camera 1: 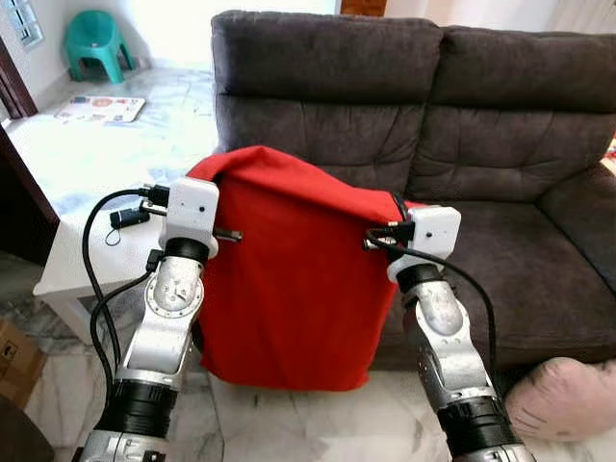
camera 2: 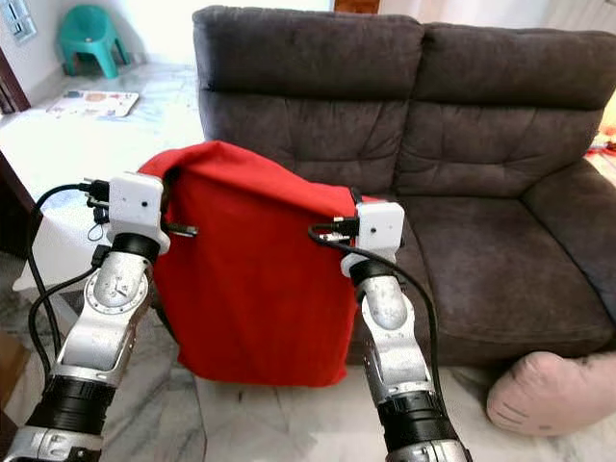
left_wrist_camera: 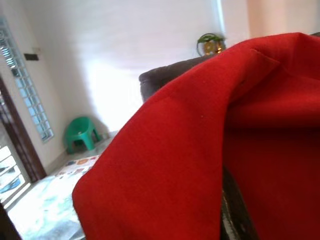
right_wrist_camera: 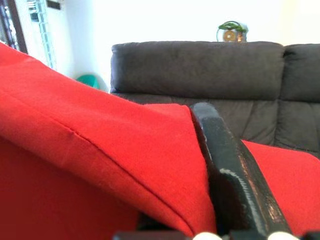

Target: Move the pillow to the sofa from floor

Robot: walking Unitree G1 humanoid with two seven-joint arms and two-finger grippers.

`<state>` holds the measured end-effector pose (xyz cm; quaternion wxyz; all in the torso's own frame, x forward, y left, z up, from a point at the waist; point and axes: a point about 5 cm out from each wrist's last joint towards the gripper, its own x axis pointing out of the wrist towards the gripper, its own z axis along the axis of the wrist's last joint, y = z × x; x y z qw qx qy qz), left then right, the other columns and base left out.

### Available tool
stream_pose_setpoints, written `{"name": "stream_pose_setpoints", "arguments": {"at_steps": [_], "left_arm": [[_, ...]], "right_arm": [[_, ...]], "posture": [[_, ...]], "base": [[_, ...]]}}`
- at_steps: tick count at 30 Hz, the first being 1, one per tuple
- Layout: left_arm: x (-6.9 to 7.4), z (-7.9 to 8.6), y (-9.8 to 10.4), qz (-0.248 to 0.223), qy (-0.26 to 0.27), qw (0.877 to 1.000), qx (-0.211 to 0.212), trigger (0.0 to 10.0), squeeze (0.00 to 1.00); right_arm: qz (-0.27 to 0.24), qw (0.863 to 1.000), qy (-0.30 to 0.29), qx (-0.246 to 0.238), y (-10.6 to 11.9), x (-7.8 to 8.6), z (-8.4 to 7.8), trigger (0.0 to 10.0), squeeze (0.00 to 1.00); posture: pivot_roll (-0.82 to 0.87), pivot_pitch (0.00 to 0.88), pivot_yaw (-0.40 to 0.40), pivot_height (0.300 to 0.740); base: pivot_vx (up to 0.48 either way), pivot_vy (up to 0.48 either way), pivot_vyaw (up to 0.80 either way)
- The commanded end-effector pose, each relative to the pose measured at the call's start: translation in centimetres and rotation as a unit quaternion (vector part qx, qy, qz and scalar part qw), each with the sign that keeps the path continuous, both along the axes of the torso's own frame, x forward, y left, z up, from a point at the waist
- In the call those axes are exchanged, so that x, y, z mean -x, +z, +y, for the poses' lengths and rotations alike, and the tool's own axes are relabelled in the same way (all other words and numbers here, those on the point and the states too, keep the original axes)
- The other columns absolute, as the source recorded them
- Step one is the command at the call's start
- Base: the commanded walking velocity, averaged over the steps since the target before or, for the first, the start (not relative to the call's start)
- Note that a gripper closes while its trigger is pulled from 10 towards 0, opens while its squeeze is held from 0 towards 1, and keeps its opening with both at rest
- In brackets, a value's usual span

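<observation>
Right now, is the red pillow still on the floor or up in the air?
Up in the air. The red pillow hangs between the left gripper and right gripper, its bottom edge above the floor, in front of the sofa.

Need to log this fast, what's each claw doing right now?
Left claw: shut on the red pillow, at its upper left corner.
Right claw: shut on the same pillow, at its upper right corner.

pillow (camera 1: pixel 289 289): hangs between the two grippers, in front of the sofa
left gripper (camera 1: pixel 207 197): at the pillow's upper left corner
right gripper (camera 1: pixel 399 217): at the pillow's upper right corner
sofa (camera 1: pixel 500 144): behind both grippers
stool (camera 1: pixel 96 43): far beyond the left gripper
cushion (camera 1: pixel 563 395): on the floor, right of the right arm
</observation>
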<state>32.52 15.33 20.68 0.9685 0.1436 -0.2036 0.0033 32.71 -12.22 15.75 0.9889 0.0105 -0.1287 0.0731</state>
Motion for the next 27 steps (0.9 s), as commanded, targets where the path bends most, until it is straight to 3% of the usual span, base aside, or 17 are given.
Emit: {"name": "stream_pose_setpoints", "arguments": {"at_steps": [1, 6, 15, 22, 27], "left_arm": [[0.3, 1.0, 2.8, -0.063, 0.026, 0.998, 0.006, 10.0, 0.00], [0.2, 0.9, 3.2, -0.068, 0.025, 0.997, 0.004, 10.0, 0.00], [0.3, 1.0, 3.7, -0.074, 0.022, 0.997, 0.004, 10.0, 0.00], [0.3, 1.1, 5.3, -0.092, 0.022, 0.995, 0.003, 10.0, 0.00], [0.2, 1.5, 7.3, -0.112, 0.025, 0.993, 0.005, 10.0, 0.00]], "right_arm": [[-0.048, 0.999, -0.013, -0.007, 2.3, -0.2, -0.6, 10.0, 0.00], [-0.050, 0.999, -0.011, -0.007, 2.5, -0.1, -0.5, 10.0, 0.00], [-0.051, 0.999, -0.010, -0.015, 2.7, -0.1, -0.5, 10.0, 0.00], [-0.066, 0.997, -0.004, -0.025, 3.8, 0.0, -0.2, 10.0, 0.00], [-0.096, 0.995, -0.007, -0.040, 5.9, 0.1, -0.4, 10.0, 0.00]], "posture": [[0.08, 0.000, -0.075, 0.740], [0.08, 0.000, -0.074, 0.740], [0.08, 0.000, -0.075, 0.740], [0.08, 0.000, -0.075, 0.740], [0.09, 0.000, -0.075, 0.740]], "base": [[0.311, 0.000, 0.56], [0.322, 0.000, 0.58], [0.325, 0.000, 0.00], [0.324, 0.000, 0.00], [0.325, 0.000, 0.00]]}}
